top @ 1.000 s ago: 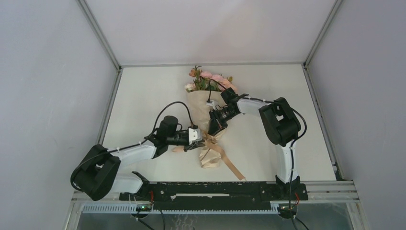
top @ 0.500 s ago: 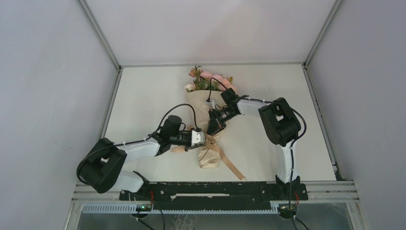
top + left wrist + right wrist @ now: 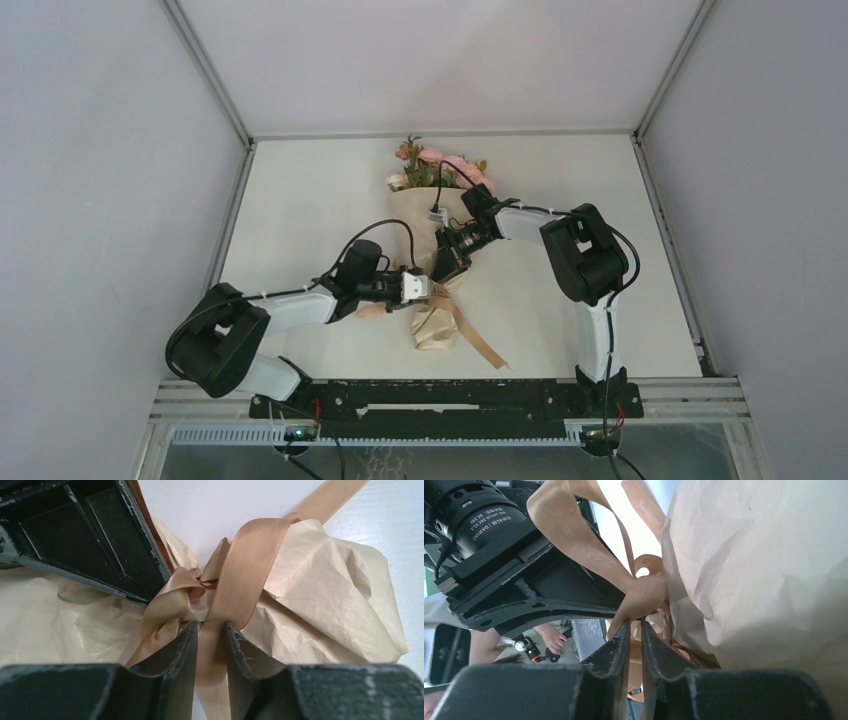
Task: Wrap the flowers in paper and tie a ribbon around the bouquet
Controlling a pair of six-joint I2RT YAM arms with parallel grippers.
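Now, on the left side, the left gripper (image 3: 418,288) is sitting low over the counter (image 3: 300,200), right at the narrow waist of the bouquet. Its jaws are partly open around one strand of the ribbon (image 3: 250,565) just under the knot, and in the left wrist view this strand is running up between the two dark fingers and crossing over the crinkled paper (image 3: 325,590). The paper is lying in the middle of the counter as a cone, wrapped around the stems. The flowers (image 3: 435,165) are sticking out of its wide far end, and its bunched near end is pointing toward the arm bases. Just beside the left gripper, on the far-right side of the knot, the right gripper (image 3: 443,270) is meeting the same waist. Its jaws are nearly pressed together and are holding another thin part of the ribbon beside the knot. One loose ribbon tail is trailing over the counter toward the near right.
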